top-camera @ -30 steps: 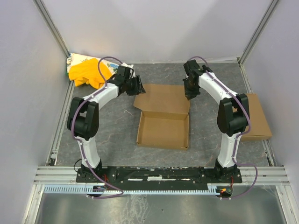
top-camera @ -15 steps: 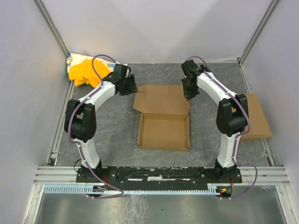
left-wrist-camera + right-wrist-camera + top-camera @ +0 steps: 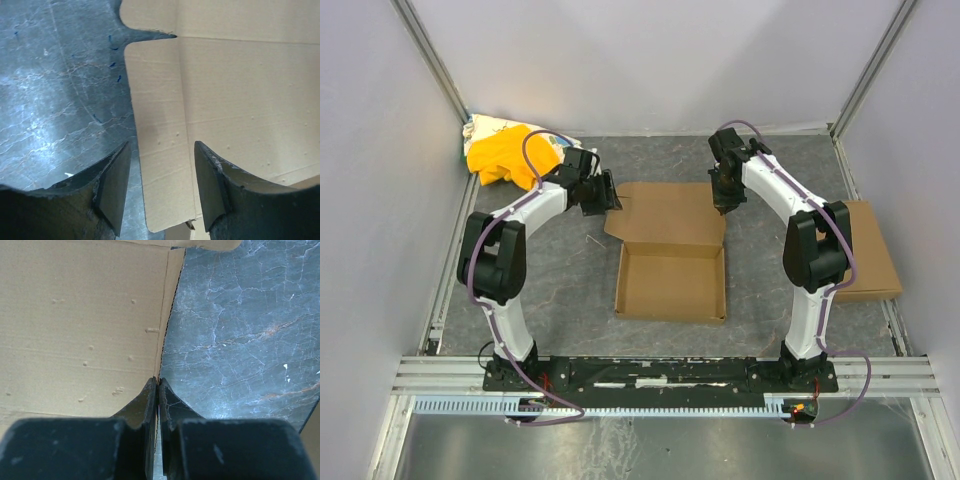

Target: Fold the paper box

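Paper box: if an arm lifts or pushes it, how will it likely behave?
The paper box is thin cardboard, so probably light and apt to slide on the smooth table when pushed. Its flat lid joins the tray at a crease, so lifted by an edge it would likely hinge, not stay rigid. The upright walls probably stiffen the tray.

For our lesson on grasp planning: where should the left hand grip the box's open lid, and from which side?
Probably the lid's left side flap, from the left: it is a thin sheet with a free outer edge beside a crease, and the open left hand straddles that edge.
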Robot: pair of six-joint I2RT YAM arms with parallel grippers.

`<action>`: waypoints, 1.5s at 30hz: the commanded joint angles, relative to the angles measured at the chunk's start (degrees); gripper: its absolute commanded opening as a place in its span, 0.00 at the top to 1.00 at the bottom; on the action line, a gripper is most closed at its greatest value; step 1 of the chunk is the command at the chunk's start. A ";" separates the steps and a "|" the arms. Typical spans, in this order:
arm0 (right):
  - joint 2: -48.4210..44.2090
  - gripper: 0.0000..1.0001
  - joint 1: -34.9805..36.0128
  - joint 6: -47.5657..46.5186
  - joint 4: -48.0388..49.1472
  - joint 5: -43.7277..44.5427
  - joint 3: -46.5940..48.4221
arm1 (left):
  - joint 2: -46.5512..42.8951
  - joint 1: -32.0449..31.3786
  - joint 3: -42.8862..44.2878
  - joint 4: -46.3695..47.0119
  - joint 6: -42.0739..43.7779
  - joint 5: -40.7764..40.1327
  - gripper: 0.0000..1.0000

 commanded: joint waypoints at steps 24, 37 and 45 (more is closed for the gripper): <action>-1.16 0.90 0.05 0.03 1.29 -1.28 0.26 | -2.17 -1.33 1.22 -2.49 0.89 -9.45 0.39; -1.67 0.90 0.15 0.10 1.70 -2.15 -0.59 | -1.68 -2.83 -0.38 4.83 -2.31 2.25 0.42; -1.52 0.90 0.24 0.28 1.78 -2.30 -0.85 | -2.29 -5.47 2.97 3.70 -2.06 1.52 0.43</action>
